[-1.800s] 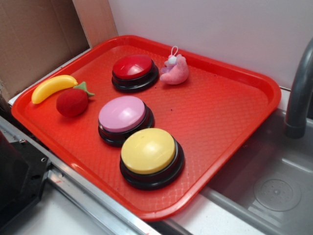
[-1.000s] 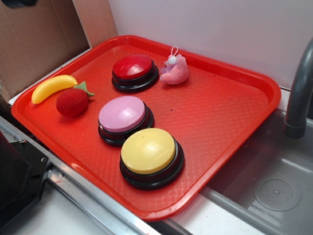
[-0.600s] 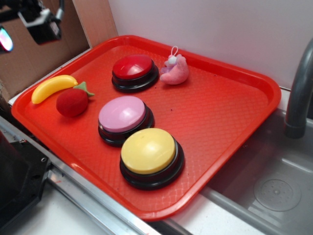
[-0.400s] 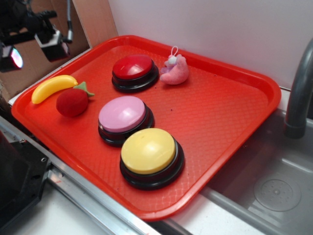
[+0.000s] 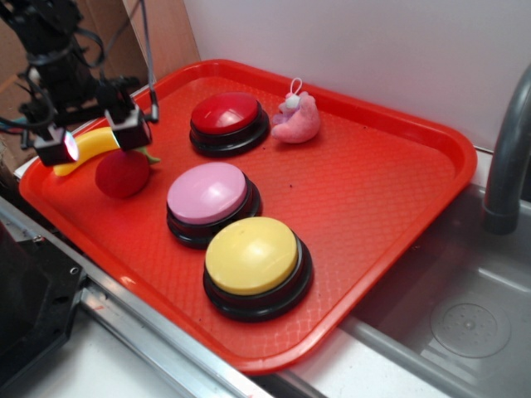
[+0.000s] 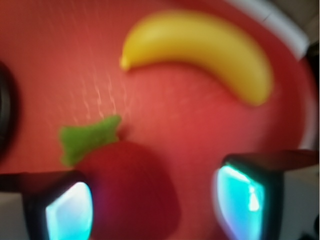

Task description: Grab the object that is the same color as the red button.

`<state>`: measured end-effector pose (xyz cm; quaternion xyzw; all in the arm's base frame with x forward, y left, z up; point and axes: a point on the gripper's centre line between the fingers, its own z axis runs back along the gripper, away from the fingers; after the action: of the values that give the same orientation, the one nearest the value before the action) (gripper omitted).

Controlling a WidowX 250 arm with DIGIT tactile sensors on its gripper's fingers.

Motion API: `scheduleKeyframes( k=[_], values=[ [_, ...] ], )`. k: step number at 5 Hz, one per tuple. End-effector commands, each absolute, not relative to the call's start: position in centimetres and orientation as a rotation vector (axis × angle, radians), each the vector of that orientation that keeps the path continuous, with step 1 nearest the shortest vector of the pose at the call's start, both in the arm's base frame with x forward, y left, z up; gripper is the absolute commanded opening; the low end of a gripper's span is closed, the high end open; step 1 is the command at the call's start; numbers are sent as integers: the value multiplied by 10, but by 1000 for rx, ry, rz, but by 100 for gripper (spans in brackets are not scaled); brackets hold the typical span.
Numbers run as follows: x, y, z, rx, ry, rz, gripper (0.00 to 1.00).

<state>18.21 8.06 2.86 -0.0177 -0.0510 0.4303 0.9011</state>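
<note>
The fuzzy red toy fruit (image 5: pixel 122 174) with a green leaf lies at the left of the red tray (image 5: pixel 382 191). In the wrist view the fruit (image 6: pixel 132 192) sits between my two lit fingers, nearer the left one. My gripper (image 5: pixel 93 139) hangs open just above the fruit and the yellow banana (image 5: pixel 93 143); in the wrist view the gripper (image 6: pixel 155 205) is wide open and empty. The red button (image 5: pixel 226 114), with a glossy dark-red top and black base, stands at the tray's back.
The yellow banana (image 6: pixel 205 50) lies just beyond the fruit. A pink-topped button (image 5: pixel 207 195) and a yellow-topped button (image 5: pixel 251 257) stand mid-tray. A pink plush toy (image 5: pixel 297 120) lies beside the red button. A cardboard wall (image 5: pixel 50 91) is left; a sink (image 5: pixel 465 323) is right.
My gripper has come into view from the upper left and dropped down and right until it is over the fruit and banana. The objects on the tray have not moved.
</note>
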Motion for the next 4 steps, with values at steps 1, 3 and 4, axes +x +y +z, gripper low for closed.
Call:
scheduleKeyframes(
  k=[1, 3, 4],
  values=[
    [186, 63, 15, -155, -92, 765, 100],
    [185, 62, 19, -133, -123, 800, 0],
    [188, 63, 34, -83, -143, 796, 0]
  ],
)
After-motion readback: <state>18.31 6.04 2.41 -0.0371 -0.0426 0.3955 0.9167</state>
